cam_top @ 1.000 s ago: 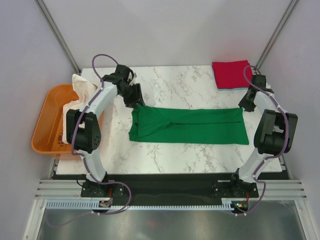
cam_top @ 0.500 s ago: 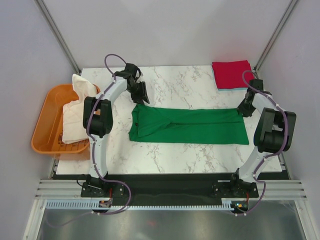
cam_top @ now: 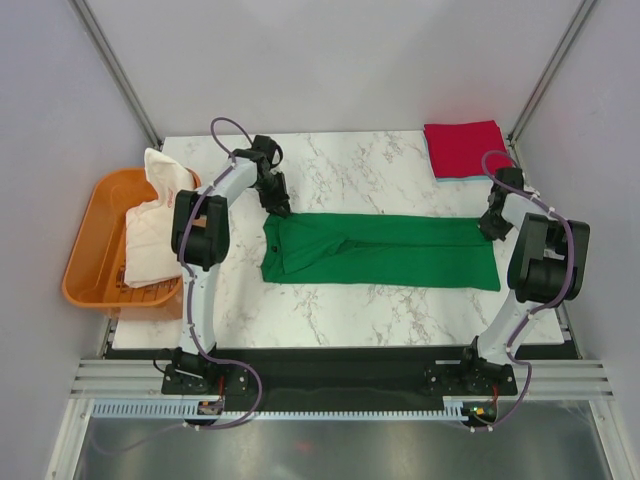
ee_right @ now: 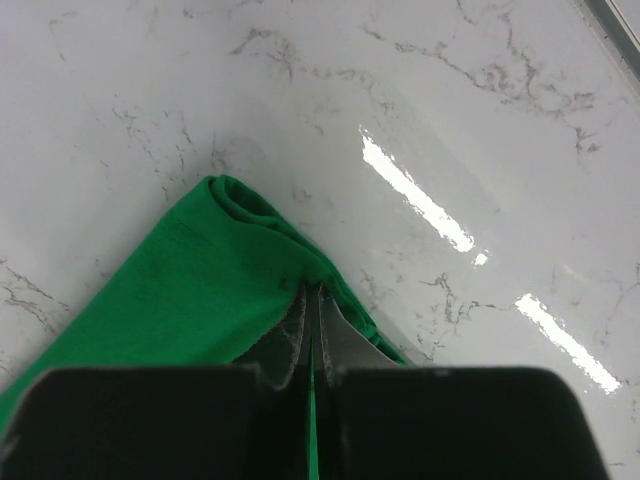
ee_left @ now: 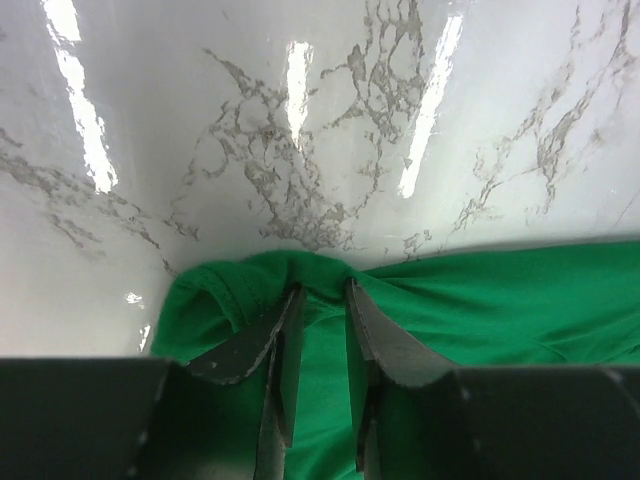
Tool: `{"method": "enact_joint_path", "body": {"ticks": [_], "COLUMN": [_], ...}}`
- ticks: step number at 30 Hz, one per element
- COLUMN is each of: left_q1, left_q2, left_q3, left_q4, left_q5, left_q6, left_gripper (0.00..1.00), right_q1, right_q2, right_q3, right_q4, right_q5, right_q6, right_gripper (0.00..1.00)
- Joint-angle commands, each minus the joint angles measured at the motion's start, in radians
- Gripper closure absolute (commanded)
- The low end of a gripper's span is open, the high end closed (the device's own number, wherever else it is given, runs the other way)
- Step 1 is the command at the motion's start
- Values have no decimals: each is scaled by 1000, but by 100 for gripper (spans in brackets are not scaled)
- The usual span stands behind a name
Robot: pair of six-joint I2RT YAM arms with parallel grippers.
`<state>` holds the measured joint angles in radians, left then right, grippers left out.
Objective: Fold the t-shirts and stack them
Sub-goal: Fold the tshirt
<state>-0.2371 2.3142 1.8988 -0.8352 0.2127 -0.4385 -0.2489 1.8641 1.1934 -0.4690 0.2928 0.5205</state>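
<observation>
Tally at the marble table (cam_top: 360, 165): cloth, tub, arms.
T-shirts: one green t-shirt (cam_top: 380, 250); one red t-shirt (cam_top: 462, 148), folded; one pale blue t-shirt (cam_top: 455, 178), only an edge showing under the red; white cloth (cam_top: 150, 225) heaped in the tub, one garment or more, cannot tell. Four shirts at least. One orange tub (cam_top: 85, 250). One table. Two arms: left arm (cam_top: 195, 260), right arm (cam_top: 540, 260). Two grippers, one per arm: left gripper (ee_left: 320, 290), right gripper (ee_right: 310, 290), two fingers apiece.

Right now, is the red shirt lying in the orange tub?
No, the red shirt lies folded at the far right corner of the table, while the orange tub holds white cloth.
</observation>
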Motion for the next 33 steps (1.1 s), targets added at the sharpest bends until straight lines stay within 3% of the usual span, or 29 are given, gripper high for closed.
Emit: {"method": "enact_joint_path", "body": {"ticks": [1, 6, 10, 14, 18, 23, 27, 33], "left_q1": [16, 16, 15, 15, 15, -25, -22, -21], "left_q2": [27, -36, -128, -243, -383, -556, -666, -682], "left_q3": [3, 20, 40, 23, -128, -383, -628, -768], "left_q4": [2, 2, 2, 1, 4, 63, 160, 249], "left_q5": [-84, -38, 57, 71, 94, 195, 289, 363], "left_q6": [-25, -8, 12, 21, 32, 55, 21, -6], "left_gripper": [69, 66, 52, 47, 45, 48, 48, 48], "right_q1": [-21, -20, -7, 39, 201, 443, 621, 793], "right_q2": [-11, -63, -153, -239, -363, -437, -369, -208], "right_q3": [-31, 0, 63, 60, -70, -247, -294, -294], "right_q4": [-5, -8, -74, -65, 117, 392, 519, 665], "right_q5": [71, -1, -50, -221, -450, -521, -524, -534], "right_q6": [-4, -19, -25, -40, -50, -11, -25, -80], "right_gripper": [100, 87, 74, 66, 56, 47, 45, 50]}}
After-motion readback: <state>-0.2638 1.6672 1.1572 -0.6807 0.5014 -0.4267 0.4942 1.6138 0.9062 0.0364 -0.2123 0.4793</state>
